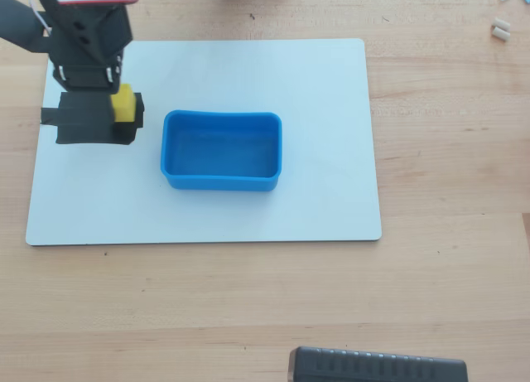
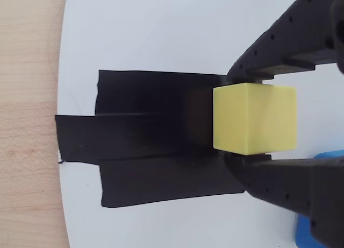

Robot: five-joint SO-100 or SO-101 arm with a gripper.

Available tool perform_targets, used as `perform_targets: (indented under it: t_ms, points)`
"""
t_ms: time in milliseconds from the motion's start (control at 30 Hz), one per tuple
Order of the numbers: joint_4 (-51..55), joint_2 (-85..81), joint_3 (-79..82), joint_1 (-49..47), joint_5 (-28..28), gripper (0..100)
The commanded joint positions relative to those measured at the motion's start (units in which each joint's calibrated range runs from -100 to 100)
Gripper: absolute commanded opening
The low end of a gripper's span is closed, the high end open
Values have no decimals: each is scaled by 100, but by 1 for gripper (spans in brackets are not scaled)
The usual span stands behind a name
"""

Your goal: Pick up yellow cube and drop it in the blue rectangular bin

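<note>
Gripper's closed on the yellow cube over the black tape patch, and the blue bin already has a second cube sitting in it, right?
Not quite. The blue bin is empty in the overhead view; no second cube sits in it. The rest holds: the gripper has its fingers against two opposite sides of the yellow cube, above the black tape patch, as the wrist view shows.

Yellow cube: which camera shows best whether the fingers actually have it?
The wrist view. There the yellow cube fills the gap of the gripper, a black finger pressed on each side, above the black tape patch. The overhead view shows only a yellow sliver beneath the arm, left of the blue rectangular bin.
</note>
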Motion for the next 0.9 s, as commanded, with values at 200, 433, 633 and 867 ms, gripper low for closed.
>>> perform_targets:
  t_ms: [200, 433, 633, 867]
  points:
    - [1758, -1148, -1538, -745, -742, 14]
    - [2039, -1566, -1656, -1577, -1226, 13]
    - [1659, -2077, -1165, -2709, -1621, 13]
    - [404, -2095, -1, -2752, -1675, 13]
